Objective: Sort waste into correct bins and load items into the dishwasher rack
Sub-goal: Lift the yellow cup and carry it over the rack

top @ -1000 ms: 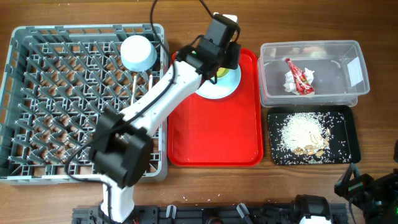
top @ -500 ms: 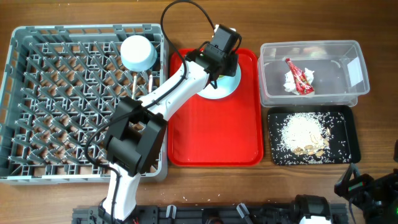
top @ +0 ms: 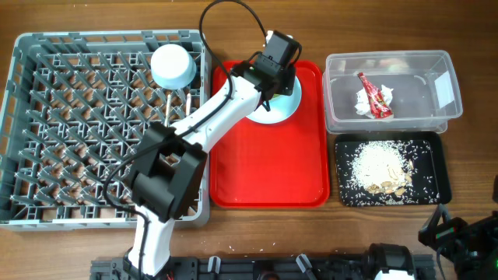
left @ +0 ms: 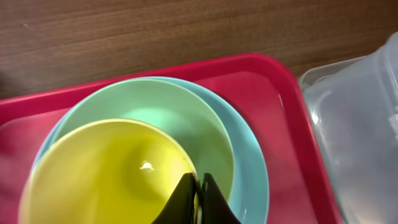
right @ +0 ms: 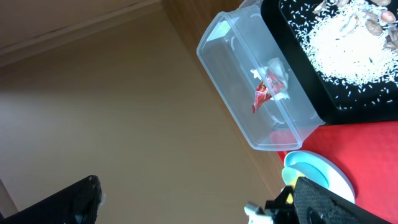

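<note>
My left gripper (top: 275,78) (left: 198,190) is shut on the rim of the yellow-green cup (left: 106,171), one finger inside and one outside. The cup stands in the pale green bowl on the light blue plate (top: 274,111) (left: 252,155) at the back of the red tray (top: 268,167). In the overhead view the arm hides most of the cup. The light blue bowl (top: 173,66) lies upside down in the grey dishwasher rack (top: 47,54). White cutlery (top: 166,103) sticks up beside it. My right gripper (right: 193,196) is open and empty, high at the table's front right (top: 459,233).
The clear tub (top: 432,74) (right: 236,74) holds the red wrapper (top: 375,95) and the white napkin (top: 362,103). The black tray (top: 432,183) in front of it holds rice scraps (top: 377,167). The left arm stretches from the front edge across the rack's right side.
The left arm's elbow has swung to the right and the wrist has moved lower over the cup. It is still moving. The right arm has not moved.
</note>
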Controlling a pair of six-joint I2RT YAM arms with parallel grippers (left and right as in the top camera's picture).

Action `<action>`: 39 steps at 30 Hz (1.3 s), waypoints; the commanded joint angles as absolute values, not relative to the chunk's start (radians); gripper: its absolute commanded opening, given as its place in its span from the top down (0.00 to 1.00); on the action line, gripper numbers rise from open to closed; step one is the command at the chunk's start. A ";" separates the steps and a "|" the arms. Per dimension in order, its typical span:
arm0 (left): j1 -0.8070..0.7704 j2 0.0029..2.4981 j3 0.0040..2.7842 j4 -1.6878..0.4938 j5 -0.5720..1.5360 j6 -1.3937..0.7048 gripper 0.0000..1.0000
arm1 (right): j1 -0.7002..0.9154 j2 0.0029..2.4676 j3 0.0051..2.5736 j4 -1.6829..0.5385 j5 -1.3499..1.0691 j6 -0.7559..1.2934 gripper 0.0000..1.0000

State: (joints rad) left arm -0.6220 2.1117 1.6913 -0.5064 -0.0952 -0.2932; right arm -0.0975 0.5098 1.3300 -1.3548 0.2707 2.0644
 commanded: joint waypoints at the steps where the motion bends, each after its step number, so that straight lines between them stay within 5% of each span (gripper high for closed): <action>1: -0.624 1.913 1.689 -0.533 -0.117 -0.291 0.96 | -0.101 0.507 1.327 -1.356 0.280 2.072 0.00; 7: -0.559 1.594 1.689 -0.714 -0.012 -0.294 0.96 | -0.101 0.507 1.327 -1.356 0.280 2.072 0.00; 12: -0.314 1.486 1.689 -0.921 0.372 -0.297 0.96 | -0.101 0.507 1.327 -1.356 0.280 2.071 0.00; 26: 0.274 1.766 1.559 -1.093 1.329 -0.029 0.96 | -0.101 0.507 1.327 -1.356 0.280 2.072 0.00; 39: 0.337 1.998 1.410 -1.114 1.337 0.028 0.96 | -0.101 0.507 1.327 -1.356 0.280 2.072 0.00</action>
